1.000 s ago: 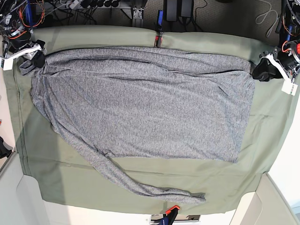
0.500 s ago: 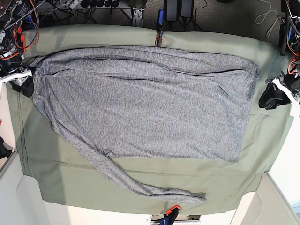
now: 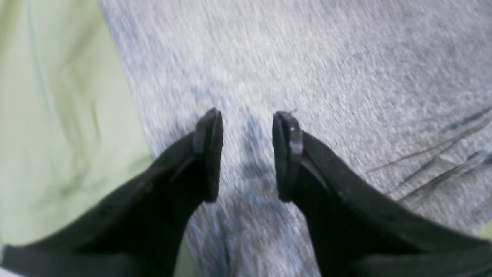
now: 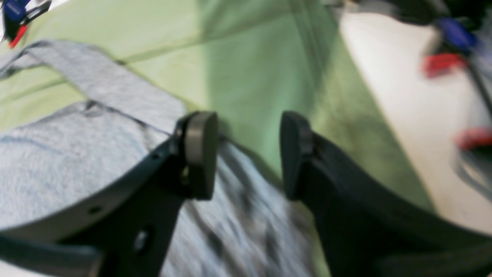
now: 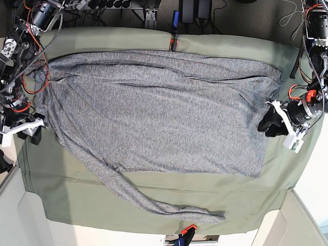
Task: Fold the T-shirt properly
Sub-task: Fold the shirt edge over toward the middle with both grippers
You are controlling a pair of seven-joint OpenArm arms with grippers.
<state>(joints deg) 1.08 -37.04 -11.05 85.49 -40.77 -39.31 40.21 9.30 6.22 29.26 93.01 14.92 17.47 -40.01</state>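
Overhead base view; two close wrist views sharing T-shirt (image 5: 154,113) edges.

Your table: olive-green table cloth (image 5: 287,169) covers the top. On it, one grey T-shirt (image 5: 154,118), spread flat (a sleeve (image 5: 154,202) trails toward the near edge).

T-shirt (image 5: 159,123): heather-grey mottled knit, spread flat across the table.
Top edge: folded over in a long band with lengthwise creases.
Sleeve (image 5: 154,202): stretches from the lower left of the body toward the near edge, narrow and rumpled.
Right side: straight hemmed edge.
Surface: lightly wrinkled.
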